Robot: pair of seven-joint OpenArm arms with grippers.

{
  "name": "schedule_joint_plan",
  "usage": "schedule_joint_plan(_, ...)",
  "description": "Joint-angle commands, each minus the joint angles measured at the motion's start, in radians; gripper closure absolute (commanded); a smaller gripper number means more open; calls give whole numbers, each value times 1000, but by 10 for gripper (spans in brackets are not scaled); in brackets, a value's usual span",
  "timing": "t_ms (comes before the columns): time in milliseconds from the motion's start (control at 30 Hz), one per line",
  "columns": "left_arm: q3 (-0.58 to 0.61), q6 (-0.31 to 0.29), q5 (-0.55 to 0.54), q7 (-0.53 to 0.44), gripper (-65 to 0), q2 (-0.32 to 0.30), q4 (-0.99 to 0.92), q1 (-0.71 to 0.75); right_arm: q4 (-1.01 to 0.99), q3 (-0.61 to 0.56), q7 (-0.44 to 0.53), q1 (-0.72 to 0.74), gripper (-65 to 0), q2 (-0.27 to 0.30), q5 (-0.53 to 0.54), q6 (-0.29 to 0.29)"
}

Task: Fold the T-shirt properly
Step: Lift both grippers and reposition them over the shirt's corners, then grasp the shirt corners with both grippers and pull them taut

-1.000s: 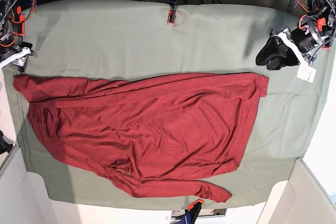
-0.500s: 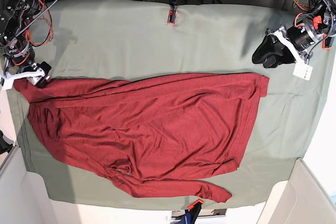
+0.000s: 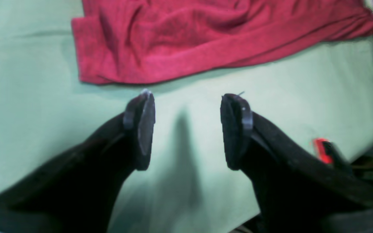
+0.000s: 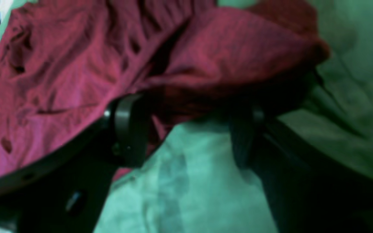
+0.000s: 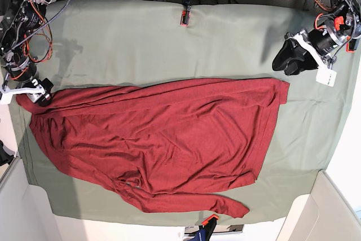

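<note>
While wide, right pincer (image 4: 186, 129) (blurred) straddles T-shirt (image 5: 163, 139).

Even overhead light, soft shadows; both wrist views blur near the T-shirt (image 5: 163, 134), the base view bows at its edges.

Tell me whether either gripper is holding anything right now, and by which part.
Nothing is held. The left gripper is open over the green sheet; the right gripper is open around the shirt's bunched edge, not yet closed.
</note>
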Motion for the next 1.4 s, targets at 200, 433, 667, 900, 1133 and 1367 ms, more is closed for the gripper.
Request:
schedule_joint_plan(200,-8,76,43,-53,-350,76,13,-22,-56,0,25,62,-384,11,16,35)
schedule_joint_plan(433,-8,123,98,-66,-350,121,-164,-153,-56,0,15,59,-384,11,12,37)
schedule_joint_plan(667,-8,122,98,-64,-350,122,-287,-256,-56,0,15,59,-384,11,11,38)
schedule_joint_plan(900,54,122,118,-80,-350,123,-287,-264,-56,0,24,61,-384,10,12,38)
schedule_joint_plan(1133,87,122,208,-110,-168,147,-287,-297,-60,-2,57,63,-373,11,-38,33)
schedule_joint_plan(1367,87,47,297,-110,0,149,-287,-309,-144,-64,127,112,-28,11,-83,115)
